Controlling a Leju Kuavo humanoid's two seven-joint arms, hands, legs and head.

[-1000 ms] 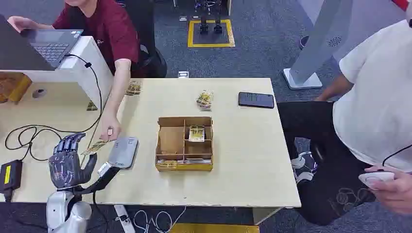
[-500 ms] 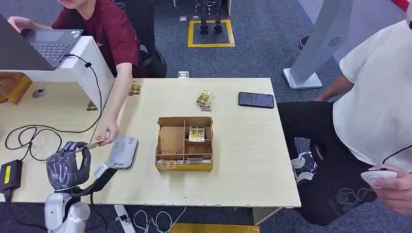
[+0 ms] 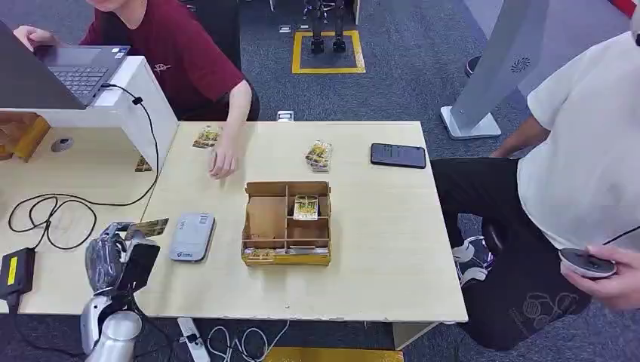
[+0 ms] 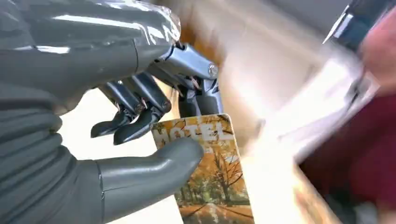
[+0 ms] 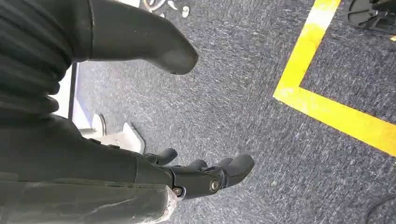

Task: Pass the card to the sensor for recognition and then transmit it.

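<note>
My left hand [image 3: 121,258] hovers over the table's front left, just left of the grey card sensor [image 3: 192,236]. It pinches a yellow hotel card [image 3: 147,227] between thumb and fingers; the card [image 4: 210,172] shows an autumn tree picture, held at its top end by my left hand [image 4: 140,116]. The card's free end points toward the sensor without touching it. My right hand [image 5: 205,177] hangs over the grey carpet with fingers spread and nothing in it.
A cardboard divider box [image 3: 287,222] with a card [image 3: 305,207] inside stands mid-table. Card stacks [image 3: 318,155] and a black phone [image 3: 398,155] lie behind it. A person's hand [image 3: 222,162] rests at the back left near another card [image 3: 206,137]. A second person sits right.
The person has let go of the card and drawn their hand back toward the table's far side. My left hand has closed on the card and turned toward the sensor.
</note>
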